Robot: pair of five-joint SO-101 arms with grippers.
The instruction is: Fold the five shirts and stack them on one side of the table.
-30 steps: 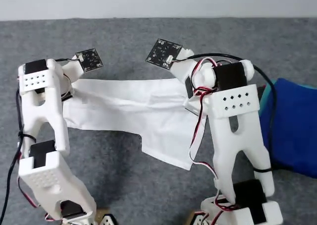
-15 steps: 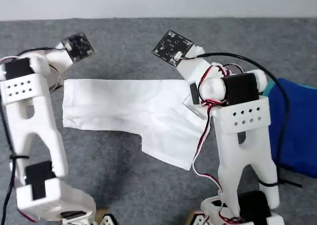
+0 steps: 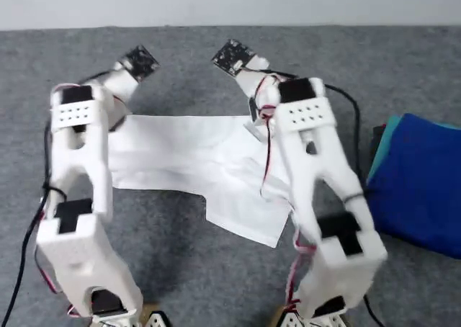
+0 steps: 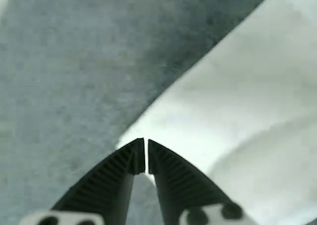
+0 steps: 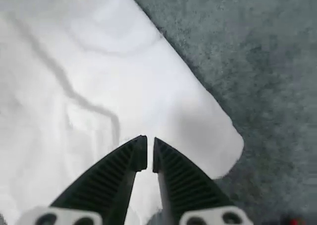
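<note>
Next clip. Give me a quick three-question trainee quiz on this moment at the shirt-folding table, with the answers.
1. True or false: the white cloth shirt lies on top of the folded dark blue garment.
2. What is directly under the right gripper? A) white fabric B) blue fabric C) a cardboard box
3. Fill in: the left gripper sits at the white cloth shirt's ____, where the grey table covering begins.
Key: 1 false, the two lie apart; 2 A; 3 edge.
</note>
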